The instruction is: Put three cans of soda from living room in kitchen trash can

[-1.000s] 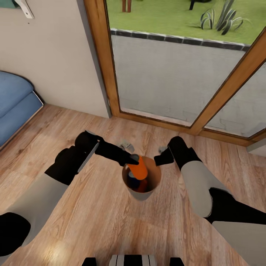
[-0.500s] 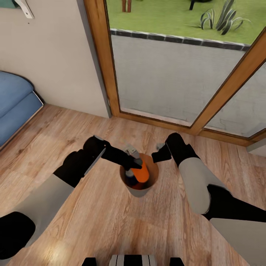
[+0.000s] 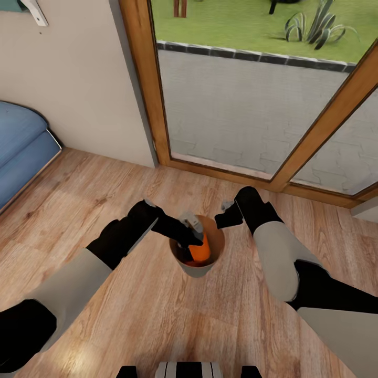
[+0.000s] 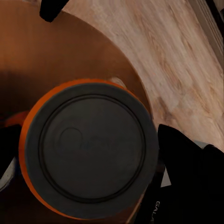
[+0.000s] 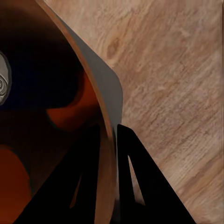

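The tash can [image 3: 197,270], a small round tapered bin with a copper-brown inside, is held above the wood floor [image 3: 157,315] in front of the tall wood-framed window [image 3: 252,94], with a blue sofa [image 3: 21,147] off at the left edge. The right gripper [image 3: 224,214] pinches the bin's rim: in the right wrist view its two dark fingers [image 5: 135,186] sit one inside and one outside the wall [image 5: 100,93], closed on it. The left gripper [image 3: 191,239] reaches into the bin from the other side and is clamped on an orange can [image 3: 199,251], which stands mostly below the rim. In the left wrist view that can's [image 4: 88,151] dark round end faces the camera, with a black finger [image 4: 186,172] pressed against its side and the bin's copper wall [image 4: 56,51] curving behind it. Deeper in the bin, the right wrist view shows a dark blue can [image 5: 42,79] with a silver top and another orange shape [image 5: 70,114] beside it.
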Motion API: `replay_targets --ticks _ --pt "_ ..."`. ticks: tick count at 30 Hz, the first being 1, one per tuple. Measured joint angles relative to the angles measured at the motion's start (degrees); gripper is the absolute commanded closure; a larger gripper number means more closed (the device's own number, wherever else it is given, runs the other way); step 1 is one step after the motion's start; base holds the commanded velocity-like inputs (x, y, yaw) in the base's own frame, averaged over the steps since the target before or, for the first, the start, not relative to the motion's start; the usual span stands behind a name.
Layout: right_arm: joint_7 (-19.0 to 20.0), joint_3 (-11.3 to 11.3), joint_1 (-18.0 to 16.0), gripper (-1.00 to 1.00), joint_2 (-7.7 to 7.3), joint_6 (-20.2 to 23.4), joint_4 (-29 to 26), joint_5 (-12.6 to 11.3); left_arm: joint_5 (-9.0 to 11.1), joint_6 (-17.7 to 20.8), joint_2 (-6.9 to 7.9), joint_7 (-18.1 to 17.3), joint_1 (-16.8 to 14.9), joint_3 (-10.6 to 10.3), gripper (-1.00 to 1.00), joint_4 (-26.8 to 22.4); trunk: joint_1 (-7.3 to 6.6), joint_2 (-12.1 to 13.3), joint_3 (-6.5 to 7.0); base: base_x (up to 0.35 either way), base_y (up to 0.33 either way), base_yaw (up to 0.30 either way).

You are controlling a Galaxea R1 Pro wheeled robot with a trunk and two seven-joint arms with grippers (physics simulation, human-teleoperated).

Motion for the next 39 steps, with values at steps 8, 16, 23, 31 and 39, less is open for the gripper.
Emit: replay_targets --ticks 8,16,23,31,39 --pt "0.01 -0.03 -2.11 1.0 0.0 0.04 0.46 0.36 0.01 -1.55 -0.52 1.37 -0.02 -1.22 1.0 2.13 0.0 0.0 0.0 0.0 0.0 0.0" --pt "0.06 -0.1 -2.43 1.0 0.0 0.04 0.56 0.38 -0.04 -1.55 -1.15 1.67 -0.02 -2.53 1.0 2.25 0.0 0.0 0.0 0.0 0.0 0.0" --pt "0.06 -0.16 -2.44 1.0 0.0 -0.02 0.59 0.48 -0.15 -1.65 -1.34 1.87 -0.02 -2.98 1.0 2.24 0.0 0.0 0.0 0.0 0.0 0.0" --pt "0.1 -0.28 -2.46 1.0 0.0 0.03 0.62 0.07 0.15 -1.4 -1.27 1.88 0.0 -3.85 -1.0 2.25 0.0 0.0 0.0 0.0 0.0 0.0" --pt "0.05 -0.24 -2.44 1.0 0.0 -0.1 0.62 0.42 0.17 -1.4 -1.26 1.88 0.0 -3.91 -1.0 2.25 0.0 0.0 0.0 0.0 0.0 0.0"
